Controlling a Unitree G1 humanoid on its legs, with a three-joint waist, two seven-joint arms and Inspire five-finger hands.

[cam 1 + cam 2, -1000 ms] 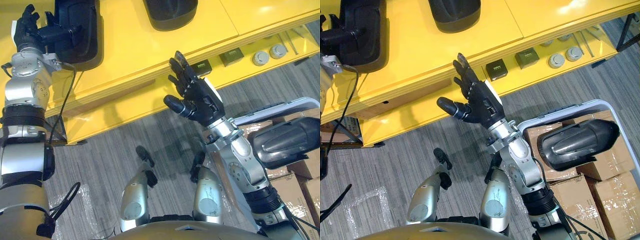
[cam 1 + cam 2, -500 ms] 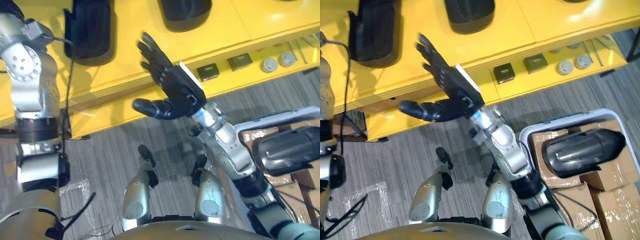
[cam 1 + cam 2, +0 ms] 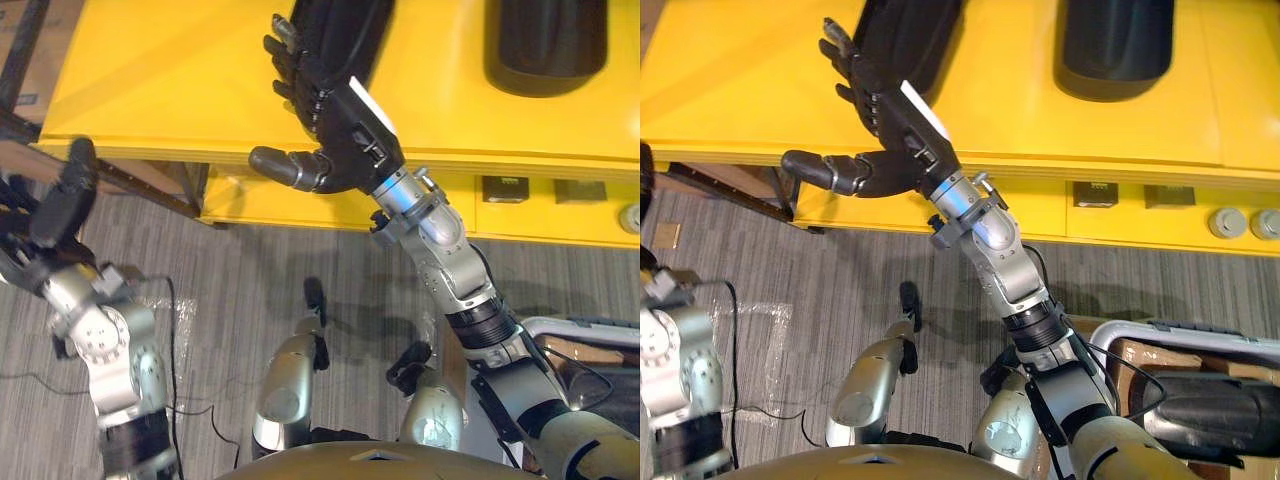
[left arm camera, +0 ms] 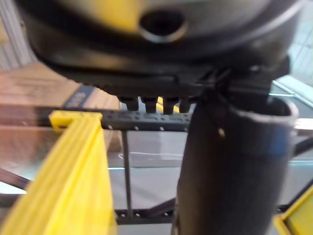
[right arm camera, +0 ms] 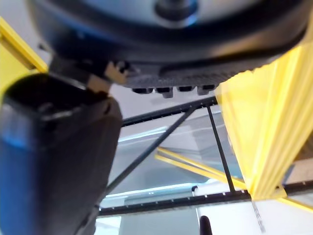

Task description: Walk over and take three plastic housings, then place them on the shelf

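Note:
Two black plastic housings lie on the yellow shelf (image 3: 150, 90): one (image 3: 345, 35) at the middle, another (image 3: 545, 45) to its right. My right hand (image 3: 335, 140) is raised over the shelf's front edge, open, fingers spread just in front of the middle housing, thumb out to the left; it holds nothing. My left hand (image 3: 60, 205) is held up at the left over the floor, away from the shelf, fingers straight and empty. A third black housing (image 3: 1200, 425) lies in the bin at the lower right.
The lower yellow shelf board (image 3: 540, 215) carries small dark boxes (image 3: 500, 188) and round parts (image 3: 1222, 222). A grey bin (image 3: 1170, 330) with cardboard boxes stands at the lower right. A black metal frame (image 3: 20, 60) sits left of the shelf. Grey floor lies below.
The whole view has shifted sideways along the shelf. My left arm has risen and moved away from the shelf on the left. My right hand has risen up to the middle housing.

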